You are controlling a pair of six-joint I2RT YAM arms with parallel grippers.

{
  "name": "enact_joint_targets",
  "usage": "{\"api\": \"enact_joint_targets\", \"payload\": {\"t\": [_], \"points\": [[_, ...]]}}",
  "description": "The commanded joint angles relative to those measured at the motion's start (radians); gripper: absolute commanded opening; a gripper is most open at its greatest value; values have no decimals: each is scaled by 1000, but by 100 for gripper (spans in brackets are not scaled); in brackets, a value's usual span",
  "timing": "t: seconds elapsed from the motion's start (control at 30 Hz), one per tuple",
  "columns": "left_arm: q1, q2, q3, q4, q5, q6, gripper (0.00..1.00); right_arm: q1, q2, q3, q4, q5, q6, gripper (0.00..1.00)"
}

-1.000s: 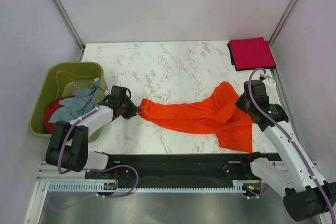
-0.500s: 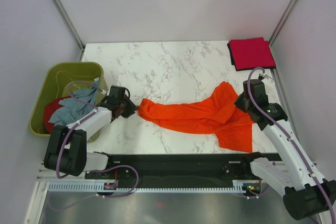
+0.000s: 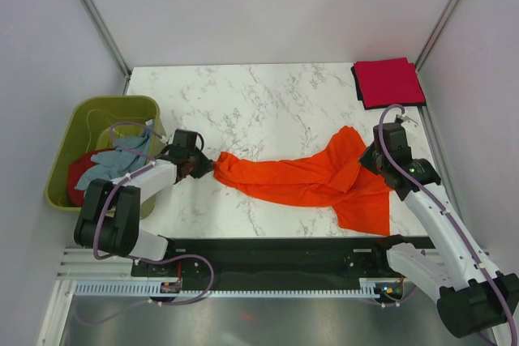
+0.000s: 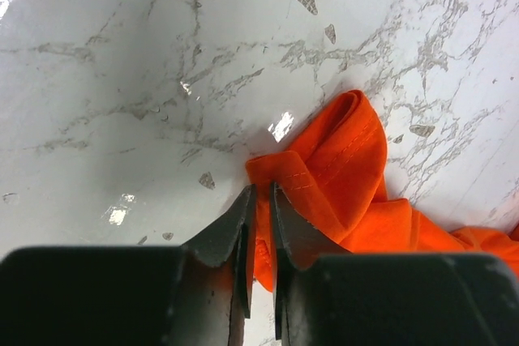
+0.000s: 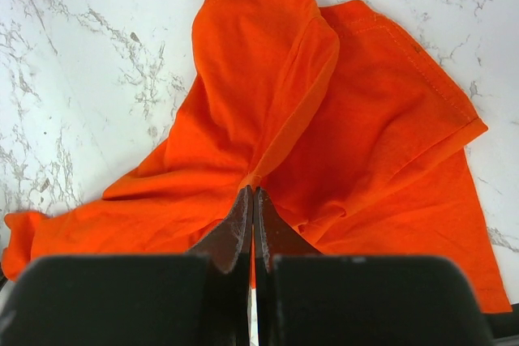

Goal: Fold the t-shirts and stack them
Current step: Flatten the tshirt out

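Note:
A bright orange t-shirt (image 3: 308,176) lies crumpled and stretched across the front of the marble table. My left gripper (image 3: 208,166) is at its left end. In the left wrist view that gripper (image 4: 259,194) has its jaws nearly together, pinching the shirt's hemmed corner (image 4: 324,168). My right gripper (image 3: 371,160) is at the shirt's right part. The right wrist view shows this gripper (image 5: 253,194) shut on a raised fold of the orange fabric (image 5: 268,103). A crimson t-shirt (image 3: 388,81) lies folded at the table's far right corner.
An olive-green tub (image 3: 81,111) stands off the table's left edge. It holds a pale grey-blue shirt (image 3: 122,155) and a red one (image 3: 81,172). White walls enclose the table on three sides.
My left gripper's jaws have narrowed onto the orange shirt's left corner. The right gripper has kept its hold and shifted slightly to the left.

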Motion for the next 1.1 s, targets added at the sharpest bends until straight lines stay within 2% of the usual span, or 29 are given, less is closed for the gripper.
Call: {"api": "enact_joint_targets", "payload": {"t": [0.0, 0.13, 0.2, 0.4, 0.6, 0.77, 0.83, 0.97, 1.0, 1.07], "points": [[5, 34, 37, 17, -16, -4, 17, -3, 0, 6, 24, 1, -9, 0], [5, 56, 43, 22, -15, 1, 10, -3, 1, 1, 24, 4, -6, 0], [5, 65, 43, 23, -12, 3, 4, -3, 1, -1, 23, 10, -6, 0], [5, 53, 37, 19, 2, 10, 2, -3, 1, 13, 14, 19, -5, 0], [5, -110, 109, -113, -13, 79, 2, -3, 26, 81, -5, 30, -14, 0], [4, -269, 289, -329, -53, 151, 2, -3, 63, 218, -22, 36, -32, 0], [4, -309, 355, -365, -47, 171, 2, -3, 72, 269, -25, 42, -40, 0], [4, -348, 512, -464, -38, 219, 2, -3, 128, 485, -25, 82, -110, 0], [4, -346, 597, -513, -41, 234, 2, -3, 147, 533, -44, 91, -118, 0], [4, -336, 680, -563, -32, 249, 2, -4, 199, 685, -78, 99, -132, 0]]}}
